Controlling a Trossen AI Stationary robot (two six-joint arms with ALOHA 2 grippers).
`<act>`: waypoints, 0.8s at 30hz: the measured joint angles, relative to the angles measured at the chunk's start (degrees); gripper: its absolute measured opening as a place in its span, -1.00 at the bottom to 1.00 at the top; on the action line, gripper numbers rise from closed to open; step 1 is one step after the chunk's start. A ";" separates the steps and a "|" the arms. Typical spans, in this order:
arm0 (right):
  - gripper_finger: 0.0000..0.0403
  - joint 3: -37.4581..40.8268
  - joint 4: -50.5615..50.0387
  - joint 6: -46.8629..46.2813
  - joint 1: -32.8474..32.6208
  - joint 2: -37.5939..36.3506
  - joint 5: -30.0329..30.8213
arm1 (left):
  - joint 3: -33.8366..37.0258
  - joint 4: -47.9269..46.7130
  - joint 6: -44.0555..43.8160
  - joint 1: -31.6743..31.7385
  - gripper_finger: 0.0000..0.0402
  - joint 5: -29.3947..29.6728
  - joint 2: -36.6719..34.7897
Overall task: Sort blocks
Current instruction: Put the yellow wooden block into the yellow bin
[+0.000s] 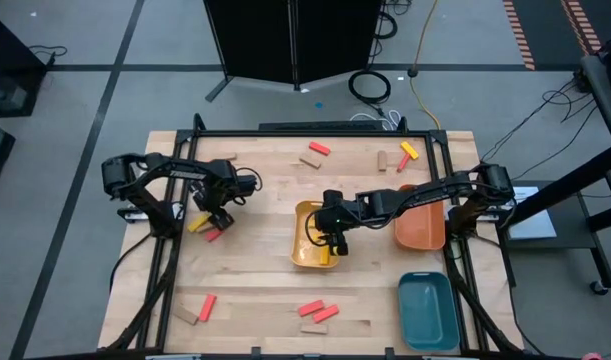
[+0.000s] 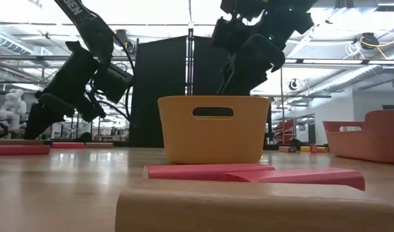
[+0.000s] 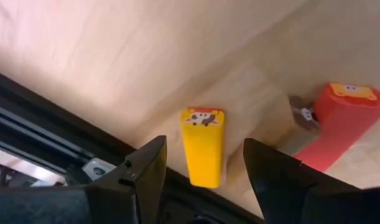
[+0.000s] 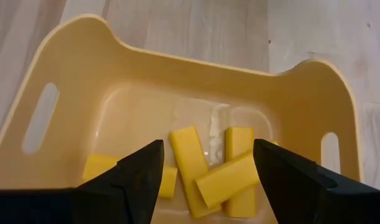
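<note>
In the left wrist view a yellow block [image 3: 203, 155] lies flat on the table between the fingers of my open left gripper [image 3: 205, 144], which touch nothing. A red block [image 3: 342, 118] and a tan block [image 3: 300, 115] lie just beside it. The high view places this gripper [image 1: 217, 215] at the table's left over the yellow block [image 1: 197, 224]. My right gripper [image 4: 208, 165] hangs open and empty over the yellow tray [image 4: 177, 59], where several yellow blocks [image 4: 190, 162] lie on the bottom. In the high view that gripper [image 1: 331, 240] is above the tray [image 1: 301, 210] at mid-table.
An orange tray [image 1: 425, 230] stands right of the yellow one and a teal tray [image 1: 427, 312] at the near right. Loose blocks lie at the far edge [image 1: 318, 149], [image 1: 408, 153] and near the front [image 1: 207, 306], [image 1: 318, 311]. A black frame rail [image 3: 46, 130] runs beside the left gripper.
</note>
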State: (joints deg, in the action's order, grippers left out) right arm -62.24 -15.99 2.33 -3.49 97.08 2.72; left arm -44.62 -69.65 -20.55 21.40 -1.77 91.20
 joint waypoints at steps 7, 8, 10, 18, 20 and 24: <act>0.20 0.00 -2.27 -0.03 0.00 -0.02 0.00 | 0.00 0.09 0.35 2.28 0.04 -2.14 0.27; 0.20 0.00 -2.49 -0.09 0.00 -0.02 0.00 | 0.00 -0.01 0.40 3.09 0.04 -2.80 0.45; 0.20 0.00 -2.82 -0.64 0.00 -0.02 0.00 | 0.26 -0.05 1.52 4.58 0.04 -3.67 0.42; 0.20 0.00 -5.03 -2.32 0.00 -0.04 -0.02 | 5.76 1.52 4.52 10.02 0.04 -6.81 1.60; 0.20 0.00 -6.01 -3.08 -0.17 -0.04 -0.01 | 7.22 1.82 5.42 10.56 0.04 -6.95 2.91; 0.20 0.00 -6.71 -3.15 -0.63 -0.04 0.00 | 7.78 3.00 6.20 10.92 0.04 -7.55 5.06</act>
State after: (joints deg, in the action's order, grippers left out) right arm -62.24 -22.71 -0.82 -4.11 97.03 2.72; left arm -36.84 -66.64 -14.34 32.32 -9.31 96.26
